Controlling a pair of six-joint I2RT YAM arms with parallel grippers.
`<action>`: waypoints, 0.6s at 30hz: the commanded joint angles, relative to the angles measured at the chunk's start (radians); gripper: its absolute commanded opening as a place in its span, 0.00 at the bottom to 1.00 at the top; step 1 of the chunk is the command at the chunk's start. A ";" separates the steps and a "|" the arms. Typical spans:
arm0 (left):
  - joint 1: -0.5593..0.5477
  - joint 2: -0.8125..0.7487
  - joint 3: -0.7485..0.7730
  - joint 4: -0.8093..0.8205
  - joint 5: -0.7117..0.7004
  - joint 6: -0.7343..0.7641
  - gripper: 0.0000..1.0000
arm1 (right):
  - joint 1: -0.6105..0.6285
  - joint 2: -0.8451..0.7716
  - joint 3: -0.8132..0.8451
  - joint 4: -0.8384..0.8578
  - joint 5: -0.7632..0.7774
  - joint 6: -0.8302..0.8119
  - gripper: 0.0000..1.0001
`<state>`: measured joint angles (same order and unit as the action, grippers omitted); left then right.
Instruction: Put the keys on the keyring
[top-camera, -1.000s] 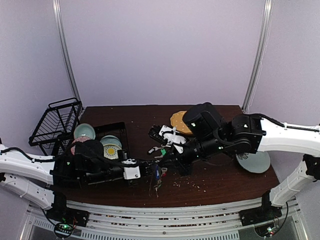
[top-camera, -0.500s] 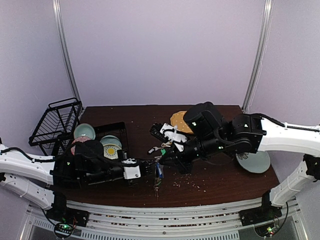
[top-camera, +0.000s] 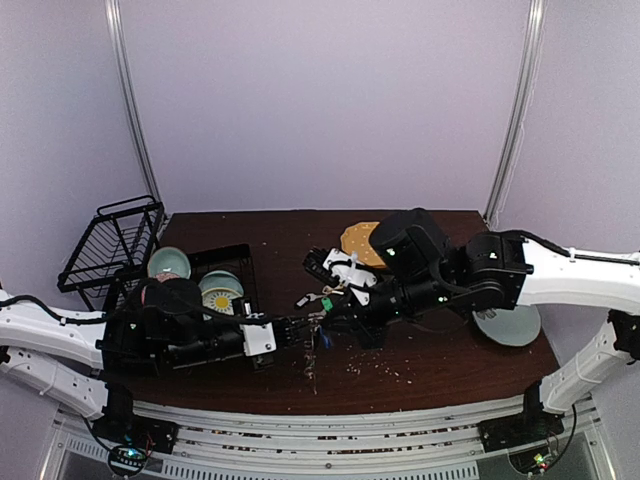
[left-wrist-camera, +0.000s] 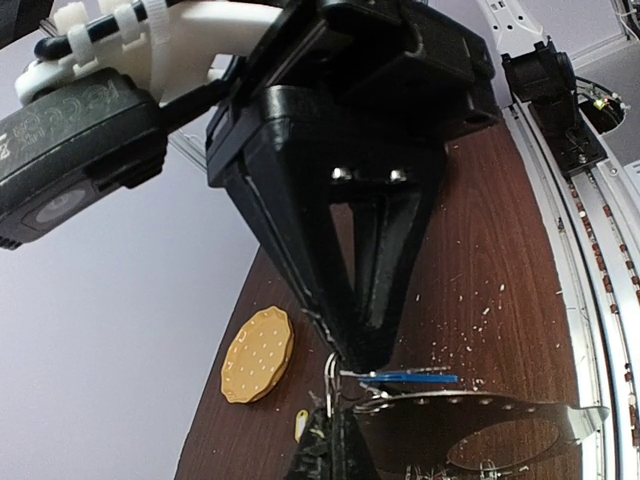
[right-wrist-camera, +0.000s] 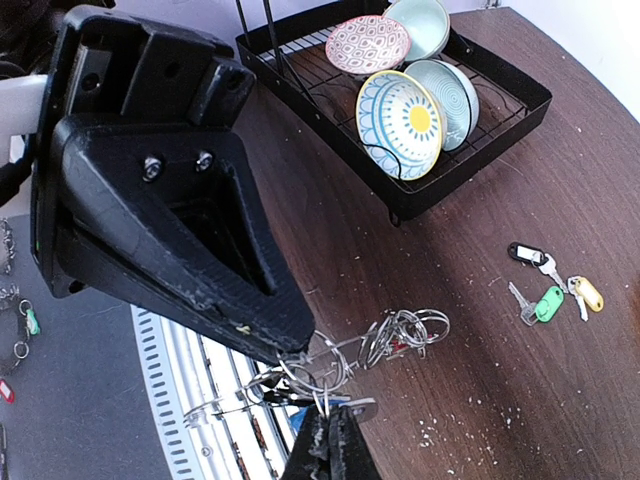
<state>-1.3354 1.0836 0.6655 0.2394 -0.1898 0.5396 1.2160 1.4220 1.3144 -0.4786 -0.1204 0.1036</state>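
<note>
Both grippers meet at the table's front centre. My left gripper (top-camera: 297, 333) (left-wrist-camera: 335, 440) is shut on the thin grey keyring (left-wrist-camera: 333, 384) (right-wrist-camera: 330, 362), which it holds above the table. My right gripper (top-camera: 326, 322) (right-wrist-camera: 327, 425) is shut on a small ring at the same spot, tip to tip with the left fingers (right-wrist-camera: 290, 335). A blue-tagged key (left-wrist-camera: 410, 378) (top-camera: 321, 340) sticks out beside the right fingers (left-wrist-camera: 368, 335). A bunch of small rings (right-wrist-camera: 405, 330) hangs off the keyring. Loose keys with green (right-wrist-camera: 547, 303), black (right-wrist-camera: 525, 252) and yellow (right-wrist-camera: 588, 293) tags lie on the table.
An orange dotted plate (top-camera: 356, 243) (left-wrist-camera: 258, 354) lies behind the right arm. A black dish rack (right-wrist-camera: 470, 110) holding bowls (right-wrist-camera: 405, 112) stands at the left, with a wire basket (top-camera: 112, 245) beyond it. A pale plate (top-camera: 508, 323) sits at the right. Crumbs are scattered over the dark wooden table (top-camera: 450, 355).
Both grippers stayed shut. The right wrist shifted slightly right and the left hand rose slightly. The blue tag and the hanging keys rose a little.
</note>
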 joint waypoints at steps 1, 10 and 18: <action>-0.013 -0.008 0.016 0.081 0.039 -0.019 0.00 | -0.013 -0.030 -0.016 0.045 -0.015 -0.010 0.00; -0.013 -0.002 0.024 0.075 0.051 -0.014 0.00 | -0.008 -0.011 0.014 0.070 -0.034 -0.035 0.00; -0.013 -0.093 -0.078 0.231 0.232 -0.007 0.00 | -0.030 -0.028 -0.010 0.068 -0.072 -0.047 0.00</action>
<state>-1.3350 1.0458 0.6178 0.2951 -0.1284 0.5278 1.2102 1.4166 1.3064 -0.4561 -0.1669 0.0731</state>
